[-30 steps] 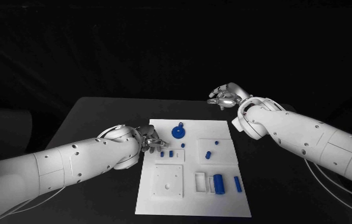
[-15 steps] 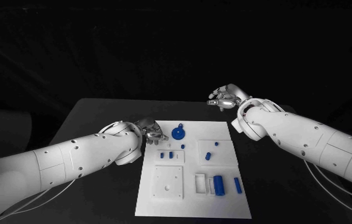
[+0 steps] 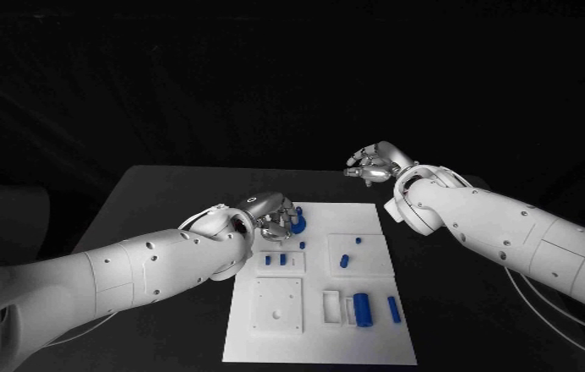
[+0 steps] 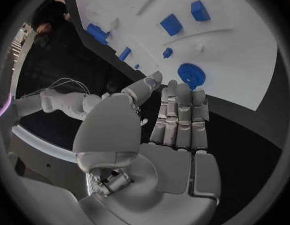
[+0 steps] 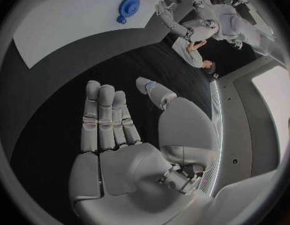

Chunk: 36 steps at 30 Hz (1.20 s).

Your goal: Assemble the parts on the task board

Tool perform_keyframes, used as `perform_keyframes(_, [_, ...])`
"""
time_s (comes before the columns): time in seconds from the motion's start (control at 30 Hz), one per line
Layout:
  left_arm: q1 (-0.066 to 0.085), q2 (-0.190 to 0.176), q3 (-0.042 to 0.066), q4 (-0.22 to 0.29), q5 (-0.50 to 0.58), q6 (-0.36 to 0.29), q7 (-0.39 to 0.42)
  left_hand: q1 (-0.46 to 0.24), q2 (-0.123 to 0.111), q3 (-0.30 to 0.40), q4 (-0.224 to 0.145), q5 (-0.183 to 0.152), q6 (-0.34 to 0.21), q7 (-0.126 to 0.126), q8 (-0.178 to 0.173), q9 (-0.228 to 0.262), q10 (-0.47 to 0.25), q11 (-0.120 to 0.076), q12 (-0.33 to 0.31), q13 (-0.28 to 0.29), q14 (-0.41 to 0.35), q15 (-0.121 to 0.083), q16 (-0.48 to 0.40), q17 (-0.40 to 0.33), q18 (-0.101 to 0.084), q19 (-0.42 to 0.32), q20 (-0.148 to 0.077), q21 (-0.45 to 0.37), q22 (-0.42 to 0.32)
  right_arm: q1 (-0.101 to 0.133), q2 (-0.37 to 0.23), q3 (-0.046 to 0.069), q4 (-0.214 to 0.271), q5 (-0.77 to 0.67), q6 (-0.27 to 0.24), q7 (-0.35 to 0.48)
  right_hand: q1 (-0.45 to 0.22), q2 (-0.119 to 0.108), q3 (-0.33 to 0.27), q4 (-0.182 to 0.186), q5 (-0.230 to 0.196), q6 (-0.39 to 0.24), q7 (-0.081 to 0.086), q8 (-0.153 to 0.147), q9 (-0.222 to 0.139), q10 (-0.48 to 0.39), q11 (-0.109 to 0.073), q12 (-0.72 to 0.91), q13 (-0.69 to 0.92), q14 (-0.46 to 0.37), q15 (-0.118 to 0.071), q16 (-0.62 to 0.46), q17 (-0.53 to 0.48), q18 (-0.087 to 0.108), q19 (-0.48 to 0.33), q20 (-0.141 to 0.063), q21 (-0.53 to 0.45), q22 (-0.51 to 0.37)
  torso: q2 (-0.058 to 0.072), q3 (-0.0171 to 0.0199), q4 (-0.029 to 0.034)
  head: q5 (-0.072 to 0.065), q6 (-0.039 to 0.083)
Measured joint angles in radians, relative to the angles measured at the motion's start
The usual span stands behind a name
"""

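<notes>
1. Your left hand [image 3: 276, 216] hovers over the far part of the task board [image 3: 366, 347]. Its fingers [image 4: 179, 117] are stretched out side by side, the thumb a little apart, and it holds nothing.
2. The blue gear [image 4: 191, 75] lies just ahead of those fingertips, flat on the board. In the head view the hand covers most of it, so trust the left wrist view here.
3. The gear looks like a small, stiff plastic disc: light, hard and probably a bit slippery. Because it lies flat, you cannot get much under it. I think the toothed rim is the best place to pinch, thumb on one side and a finger opposite.
4. Squeeze gently. A light part like this may slide or flip away if the fingers push it from one side first.
5. Beyond the gear, farther from the hand, you see two blue blocks [image 4: 170, 24] and some small blue pegs [image 4: 168, 52]. They look equally light and rigid.
6. Your right hand [image 3: 373, 161] waits above the surface [image 3: 171, 186] past the far edge of the board, well apart from all parts. Its fingers [image 5: 106, 117] are loosely open and it carries nothing.
</notes>
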Motion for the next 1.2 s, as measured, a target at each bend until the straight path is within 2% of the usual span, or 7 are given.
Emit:
perform_keyframes(0.13, [-0.003,0.030,0.000,-0.023,-0.044,0.002,0.024,-0.011,-0.002,-0.023,0.004,0.000,-0.027,0.005,-0.028,-0.015,-0.048,0.028,-0.075,-0.040,-0.002,0.027,-0.004,-0.007,0.000,0.000,0.000,-0.011,0.000,0.000,0.003,0.000,0.000,0.000,0.000,0.000,0.000,0.000,0.000,0.000,0.000,0.000,0.000,0.000,0.000,0.000,0.000,0.000,0.000,0.000,0.000,0.000,0.000,0.000,0.000,0.000,0.000,0.000,0.000,-0.0008,0.0001,-0.003,0.001])
perform_keyframes(0.27, [-0.003,0.053,0.001,-0.047,-0.085,0.012,0.037,-0.004,0.005,-0.029,0.004,0.000,-0.027,0.005,-0.033,-0.023,-0.047,0.031,-0.112,-0.063,0.002,0.030,-0.004,-0.010,0.023,0.005,0.004,-0.011,0.000,0.000,0.007,0.000,0.000,0.000,0.000,0.000,0.000,0.000,0.000,0.000,0.000,0.000,0.000,0.000,0.000,-0.003,-0.003,0.000,0.000,0.000,0.000,0.000,0.000,0.000,0.000,0.000,0.000,0.000,0.001,-0.0014,-0.0001,-0.004,0.000])
perform_keyframes(0.4, [-0.003,0.074,0.001,-0.074,-0.117,0.044,0.044,0.010,0.018,-0.029,0.004,0.001,-0.023,0.001,-0.037,-0.029,-0.034,0.032,-0.136,-0.077,0.002,0.030,-0.004,-0.010,0.023,0.013,-0.005,-0.011,0.000,0.000,0.009,0.000,0.000,0.000,0.000,0.000,0.000,0.000,0.000,0.000,0.000,0.000,0.000,0.000,0.000,-0.003,-0.003,0.000,0.000,0.000,0.000,0.000,0.000,-0.001,0.000,0.000,0.000,0.000,0.001,-0.0010,0.0000,-0.005,-0.003])
perform_keyframes(0.53, [-0.002,0.085,0.001,-0.090,-0.135,0.087,0.047,0.019,0.018,-0.029,0.004,0.006,-0.019,-0.001,-0.045,-0.038,-0.044,0.037,-0.174,-0.099,0.006,0.034,0.001,-0.012,0.022,0.013,-0.005,-0.015,0.000,0.000,0.011,0.000,0.000,0.000,0.000,0.000,0.000,0.000,0.000,0.000,0.000,-0.004,0.001,0.000,0.000,-0.003,-0.003,0.000,-0.001,0.000,0.000,0.000,0.000,-0.001,0.000,0.000,0.000,0.001,0.001,-0.0010,0.0000,-0.007,-0.005])
perform_keyframes(0.77, [-0.008,0.109,0.000,-0.116,-0.175,0.141,0.052,0.007,0.006,-0.034,0.009,0.006,-0.016,0.002,-0.055,-0.048,-0.044,0.037,-0.198,-0.116,0.007,0.036,0.020,-0.007,0.020,0.013,-0.005,-0.015,0.000,0.000,0.011,0.000,0.003,0.000,0.000,0.000,0.000,0.000,0.000,0.000,0.000,-0.005,0.001,0.000,0.000,-0.003,-0.003,0.000,-0.002,-0.001,0.001,0.000,0.000,-0.002,0.000,0.000,0.000,0.001,0.001,-0.0010,-0.0004,-0.010,-0.010])
perform_keyframes(0.97, [-0.016,0.116,0.000,-0.149,-0.193,0.146,0.055,0.007,0.006,-0.037,0.012,0.006,-0.016,0.002,-0.060,-0.052,-0.044,0.037,-0.209,-0.124,0.015,0.035,0.035,-0.003,0.016,0.022,-0.007,-0.015,0.000,0.000,0.010,0.000,0.006,0.000,0.000,0.000,0.000,0.000,0.000,0.000,0.004,-0.005,0.001,0.000,0.000,-0.002,-0.002,0.000,-0.002,-0.001,0.001,0.000,0.000,-0.006,0.000,0.000,0.000,0.002,0.001,-0.0009,0.0000,-0.013,-0.013])
perform_keyframes(1.2, [-0.025,0.130,0.000,-0.167,-0.197,0.146,0.067,0.015,0.014,-0.037,0.012,0.006,-0.016,0.002,-0.060,-0.055,-0.044,0.037,-0.218,-0.130,0.015,0.035,0.039,-0.003,0.023,0.022,-0.007,-0.015,0.000,0.000,0.009,0.000,0.006,0.000,0.001,0.000,0.000,0.000,0.000,0.000,0.004,-0.005,0.001,0.000,0.000,-0.002,-0.002,0.000,-0.003,-0.001,0.001,0.000,0.000,-0.006,0.000,0.000,0.000,0.002,0.001,-0.0009,0.0008,-0.015,-0.014])
